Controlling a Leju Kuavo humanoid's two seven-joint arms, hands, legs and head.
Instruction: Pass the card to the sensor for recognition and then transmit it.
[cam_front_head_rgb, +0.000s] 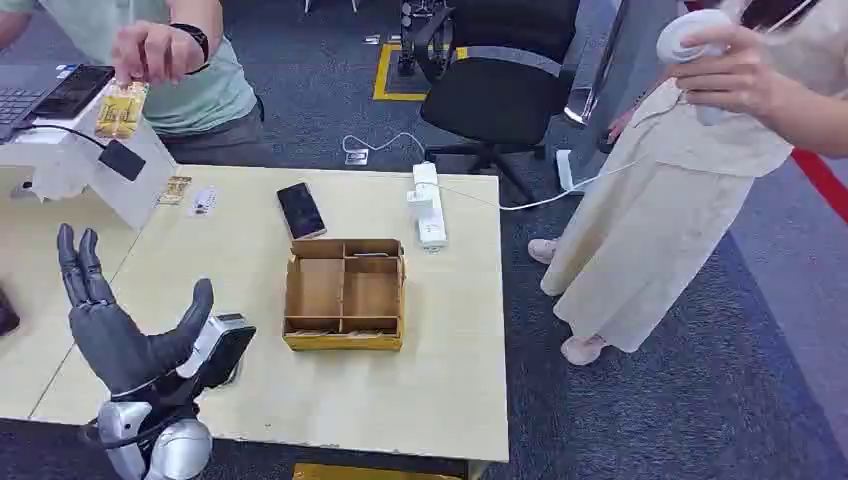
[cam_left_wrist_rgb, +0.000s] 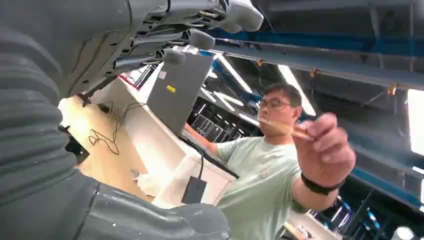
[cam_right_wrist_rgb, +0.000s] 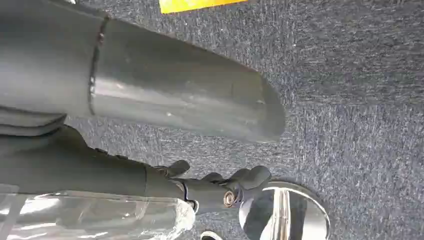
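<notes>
Pale wooden table (cam_front_head_rgb: 330, 390) standing on grey carpet, divided cardboard box (cam_front_head_rgb: 344, 293) sitting mid-table. Left hand (cam_front_head_rgb: 115, 315) waiting palm-up, fingers spread, holding nothing. Right hand (cam_right_wrist_rgb: 220, 187) hanging near floor, fingers curling, grasping nothing. Person's hand (cam_front_head_rgb: 150, 50) dangling yellow card (cam_front_head_rgb: 121, 108) well above left hand. Risk: thin card slipping through wide-open fingers during handover, landing on table.

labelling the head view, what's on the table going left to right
left hand → small cards → phone → cardboard tray → power strip
</notes>
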